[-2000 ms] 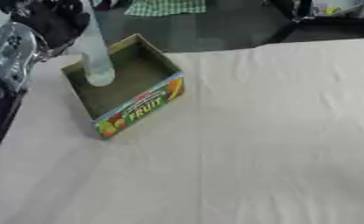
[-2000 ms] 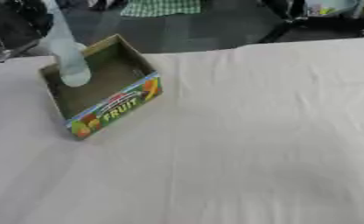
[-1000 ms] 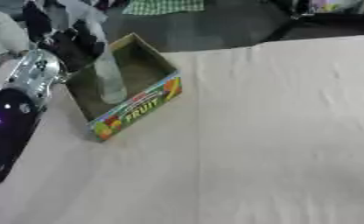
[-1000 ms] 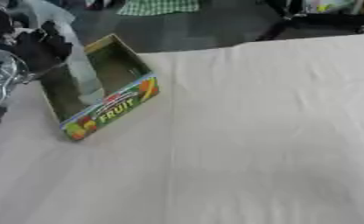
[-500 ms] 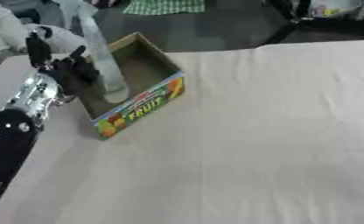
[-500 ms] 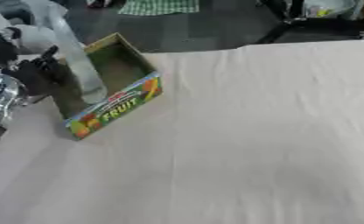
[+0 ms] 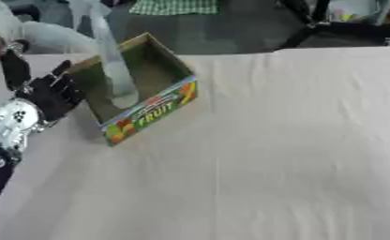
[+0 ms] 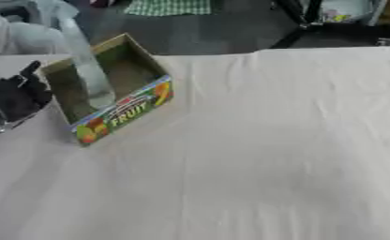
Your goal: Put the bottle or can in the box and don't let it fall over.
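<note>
I see the clear bottle standing upright inside the open box, near its left wall, its base on the box floor. The box sits on the white tablecloth with its "FRUIT" side facing me. The left eye view shows most of my left hand and its silver wrist; the right eye view catches only the dark hand and a bit of the wrist at the frame's edge. The hand is just left of the box, fingers spread and holding nothing, apart from the bottle.

clear bottle upright inside open cardboard fruit box, near its left wall
</note>
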`<action>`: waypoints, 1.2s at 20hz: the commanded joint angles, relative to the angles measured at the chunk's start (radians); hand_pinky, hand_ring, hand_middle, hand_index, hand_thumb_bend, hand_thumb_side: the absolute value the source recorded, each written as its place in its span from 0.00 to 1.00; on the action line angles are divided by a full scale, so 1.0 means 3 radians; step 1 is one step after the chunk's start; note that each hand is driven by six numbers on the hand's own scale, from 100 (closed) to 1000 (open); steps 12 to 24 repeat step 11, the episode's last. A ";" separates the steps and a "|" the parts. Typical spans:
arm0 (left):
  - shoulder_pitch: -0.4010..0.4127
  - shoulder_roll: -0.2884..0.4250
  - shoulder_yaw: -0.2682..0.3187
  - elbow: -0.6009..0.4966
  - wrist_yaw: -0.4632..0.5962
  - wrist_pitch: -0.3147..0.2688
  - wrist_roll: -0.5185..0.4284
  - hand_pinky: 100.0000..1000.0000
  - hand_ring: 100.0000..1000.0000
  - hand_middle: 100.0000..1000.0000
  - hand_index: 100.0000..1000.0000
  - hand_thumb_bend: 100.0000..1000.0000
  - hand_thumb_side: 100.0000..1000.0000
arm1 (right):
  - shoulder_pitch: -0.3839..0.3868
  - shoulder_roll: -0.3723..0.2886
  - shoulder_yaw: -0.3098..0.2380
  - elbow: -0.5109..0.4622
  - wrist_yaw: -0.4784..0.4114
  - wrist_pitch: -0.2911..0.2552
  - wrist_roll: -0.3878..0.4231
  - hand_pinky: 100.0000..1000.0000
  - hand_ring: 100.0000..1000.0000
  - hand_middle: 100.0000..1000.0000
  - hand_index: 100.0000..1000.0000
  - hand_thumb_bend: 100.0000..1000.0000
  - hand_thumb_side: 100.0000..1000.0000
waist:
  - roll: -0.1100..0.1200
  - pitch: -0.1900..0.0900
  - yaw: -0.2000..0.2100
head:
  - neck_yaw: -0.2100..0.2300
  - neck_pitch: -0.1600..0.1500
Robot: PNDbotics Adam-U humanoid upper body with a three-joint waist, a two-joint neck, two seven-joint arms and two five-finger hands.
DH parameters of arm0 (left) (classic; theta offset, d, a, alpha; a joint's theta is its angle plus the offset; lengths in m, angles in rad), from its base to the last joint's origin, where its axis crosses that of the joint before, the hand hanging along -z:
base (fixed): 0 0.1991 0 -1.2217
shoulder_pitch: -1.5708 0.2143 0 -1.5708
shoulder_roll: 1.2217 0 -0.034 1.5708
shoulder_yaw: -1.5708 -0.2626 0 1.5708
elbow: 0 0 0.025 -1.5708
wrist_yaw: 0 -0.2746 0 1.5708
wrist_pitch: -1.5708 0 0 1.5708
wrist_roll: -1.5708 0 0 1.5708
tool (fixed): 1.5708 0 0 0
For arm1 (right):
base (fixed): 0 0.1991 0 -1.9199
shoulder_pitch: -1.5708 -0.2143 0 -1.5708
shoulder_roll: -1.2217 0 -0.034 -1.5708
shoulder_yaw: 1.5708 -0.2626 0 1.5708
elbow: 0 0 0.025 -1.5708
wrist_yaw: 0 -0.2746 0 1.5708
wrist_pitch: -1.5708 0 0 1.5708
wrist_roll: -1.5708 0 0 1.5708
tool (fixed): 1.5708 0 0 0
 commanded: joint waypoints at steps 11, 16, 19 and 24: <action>0.0978 0.0310 0.0669 -0.0952 -0.2262 -0.0690 -0.0419 0.91 1.00 0.81 0.71 0.80 0.65 | 0.0098 -0.0175 -0.0101 -0.0020 -0.0006 -0.0068 -0.0122 0.85 0.97 1.00 1.00 0.00 0.65 | -0.0055 -0.0216 0.0155 | -0.0373 0.0204; 0.0978 0.0310 0.0669 -0.0952 -0.2262 -0.0690 -0.0419 0.91 1.00 0.81 0.71 0.80 0.65 | 0.0098 -0.0175 -0.0101 -0.0020 -0.0006 -0.0068 -0.0122 0.85 0.97 1.00 1.00 0.00 0.65 | -0.0055 -0.0216 0.0155 | -0.0373 0.0204; 0.0978 0.0310 0.0669 -0.0952 -0.2262 -0.0690 -0.0419 0.91 1.00 0.81 0.71 0.80 0.65 | 0.0098 -0.0175 -0.0101 -0.0020 -0.0006 -0.0068 -0.0122 0.85 0.97 1.00 1.00 0.00 0.65 | -0.0055 -0.0216 0.0155 | -0.0373 0.0204; 0.0978 0.0310 0.0669 -0.0952 -0.2262 -0.0690 -0.0419 0.91 1.00 0.81 0.71 0.80 0.65 | 0.0098 -0.0175 -0.0101 -0.0020 -0.0006 -0.0068 -0.0122 0.85 0.97 1.00 1.00 0.00 0.65 | -0.0055 -0.0216 0.0155 | -0.0373 0.0204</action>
